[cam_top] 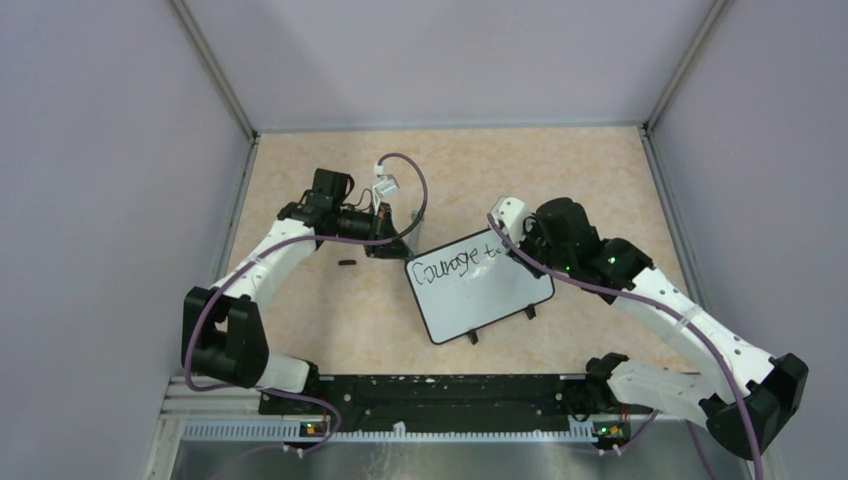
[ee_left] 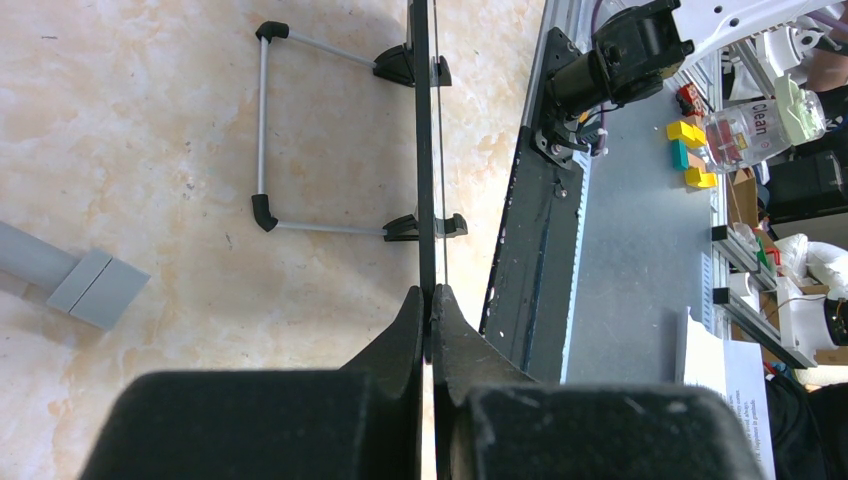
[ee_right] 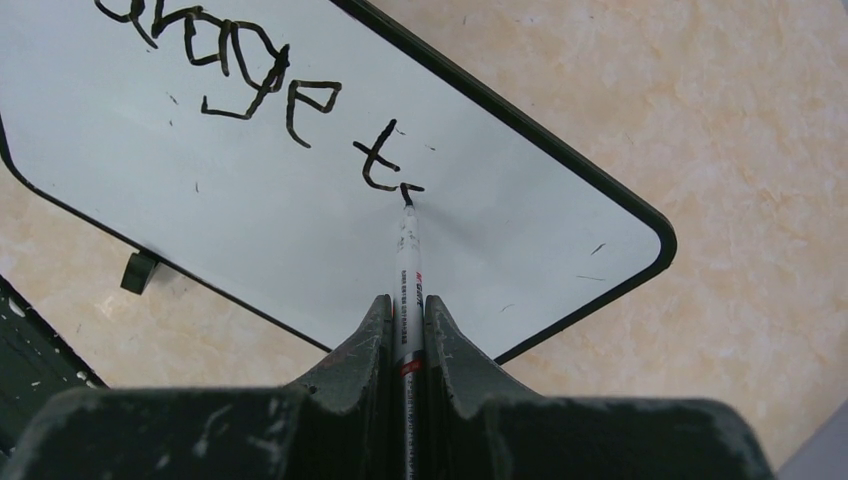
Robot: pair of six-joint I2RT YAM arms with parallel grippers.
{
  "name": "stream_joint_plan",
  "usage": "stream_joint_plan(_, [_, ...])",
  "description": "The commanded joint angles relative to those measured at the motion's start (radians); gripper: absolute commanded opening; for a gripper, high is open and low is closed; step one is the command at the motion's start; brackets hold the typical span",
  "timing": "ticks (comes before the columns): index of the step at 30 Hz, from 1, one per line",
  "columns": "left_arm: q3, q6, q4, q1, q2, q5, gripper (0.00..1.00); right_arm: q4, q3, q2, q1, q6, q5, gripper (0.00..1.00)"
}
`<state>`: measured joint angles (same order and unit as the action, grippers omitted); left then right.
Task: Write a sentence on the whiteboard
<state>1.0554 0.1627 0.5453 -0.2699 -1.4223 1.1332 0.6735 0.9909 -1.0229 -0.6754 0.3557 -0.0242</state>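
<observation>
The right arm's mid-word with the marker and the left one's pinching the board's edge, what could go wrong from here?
The left gripper pinches only the thin edge of the flat white black-rimmed whiteboard; pen pressure might pivot it and skew the writing. The black handwritten words leave limited space before the board's right end, so the line may crowd. The slim white marker clamped in the right gripper could tilt under pressure.

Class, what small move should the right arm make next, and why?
Probably curl the thin white marker pen round to finish the next letter. Its tip touches the white black-rimmed whiteboard just after the black handwritten "Courage t", where only a short stroke shows; the right gripper grips it and the left gripper clamps the board's edge.
</observation>
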Motion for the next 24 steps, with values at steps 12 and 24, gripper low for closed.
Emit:
stream_joint_plan(12, [-0.009, 0.019, 0.024, -0.009, -0.002, -0.001, 0.0, -0.033, 0.061, 0.008, 0.016, 0.0, 0.115, 0.0])
stream_joint_plan(24, [-0.011, 0.024, 0.024, -0.009, -0.003, 0.0, 0.0, -0.036, 0.084, -0.01, 0.016, -0.014, 0.045, 0.0])
